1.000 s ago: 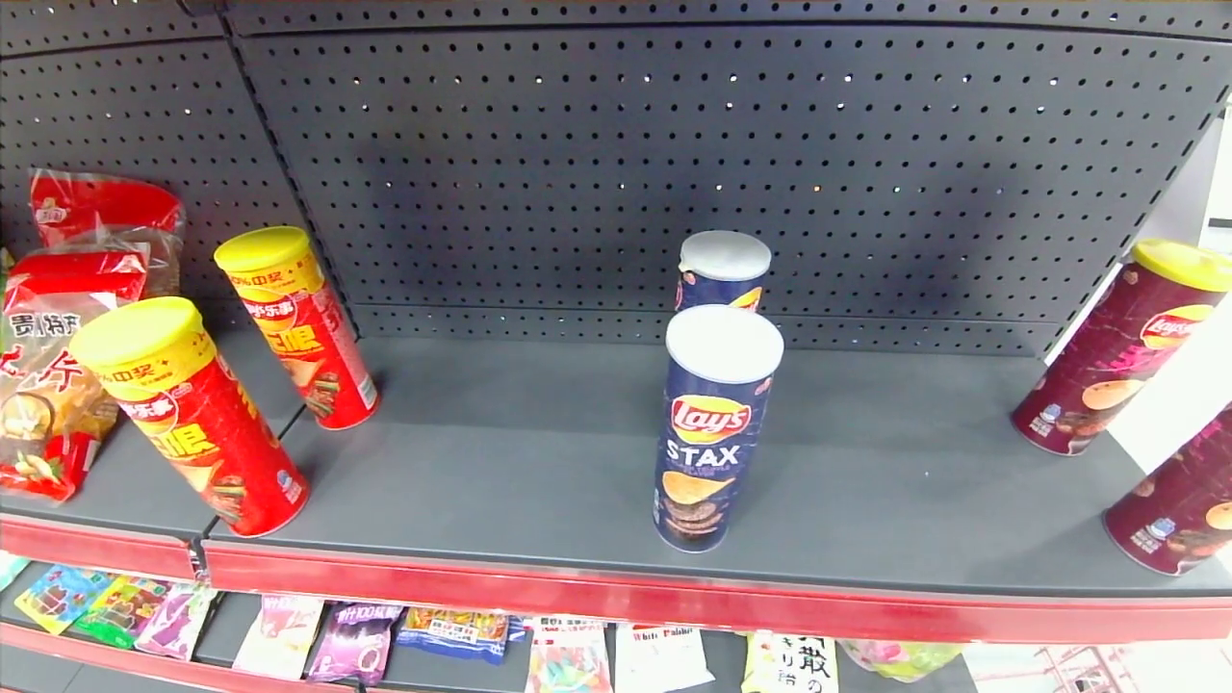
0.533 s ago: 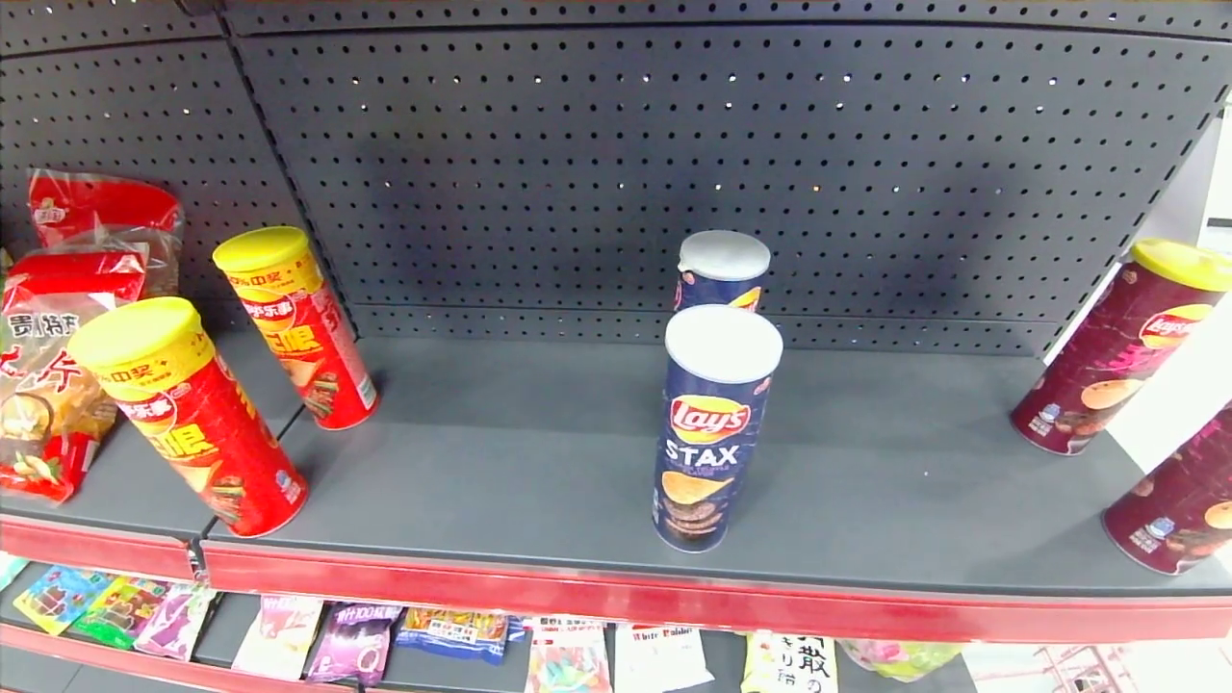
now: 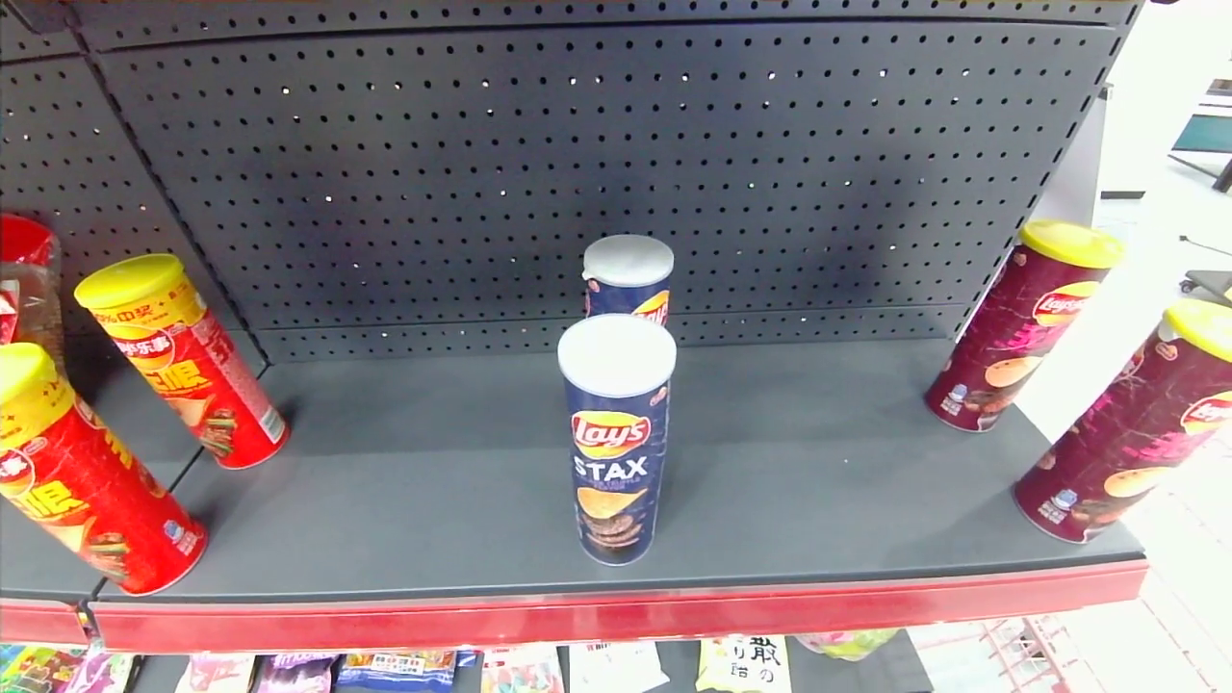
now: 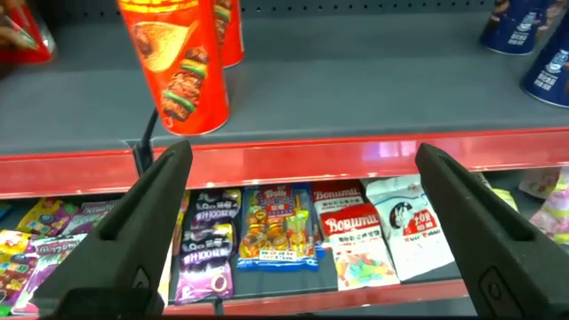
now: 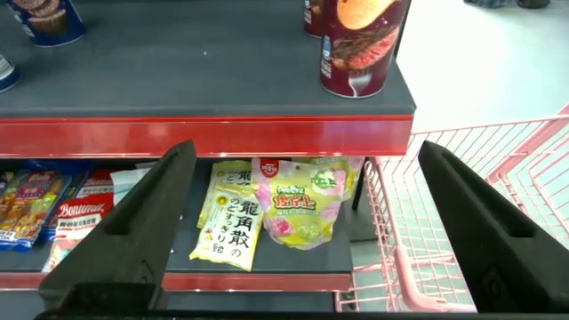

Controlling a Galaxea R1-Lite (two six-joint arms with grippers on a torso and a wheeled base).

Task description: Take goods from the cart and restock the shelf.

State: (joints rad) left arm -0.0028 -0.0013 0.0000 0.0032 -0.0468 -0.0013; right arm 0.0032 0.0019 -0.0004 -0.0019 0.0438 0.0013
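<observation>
On the grey shelf [image 3: 433, 500] two blue chip cans stand one behind the other, the front one [image 3: 616, 438] near the red edge and the rear one [image 3: 628, 276] by the pegboard. Red cans with yellow lids [image 3: 178, 361] stand at the left, maroon cans [image 3: 1020, 322] at the right. My left gripper [image 4: 302, 222] is open below the shelf's red front edge, in front of the lower shelf's snack bags [image 4: 276, 227], with a red can [image 4: 178, 62] above it. My right gripper [image 5: 298, 222] is open too, low before the shelf's right end, with the pink wire cart [image 5: 462, 222] beside it.
The lower shelf holds rows of small snack bags [image 5: 267, 209]. A maroon can [image 5: 360, 44] stands at the shelf's right corner. Wide bare shelf lies either side of the blue cans. Open floor shows to the right of the shelving [image 3: 1184, 192].
The whole head view has shifted: the camera turned right, so the shelf goods slid left in the picture. The cans themselves stand as before.
</observation>
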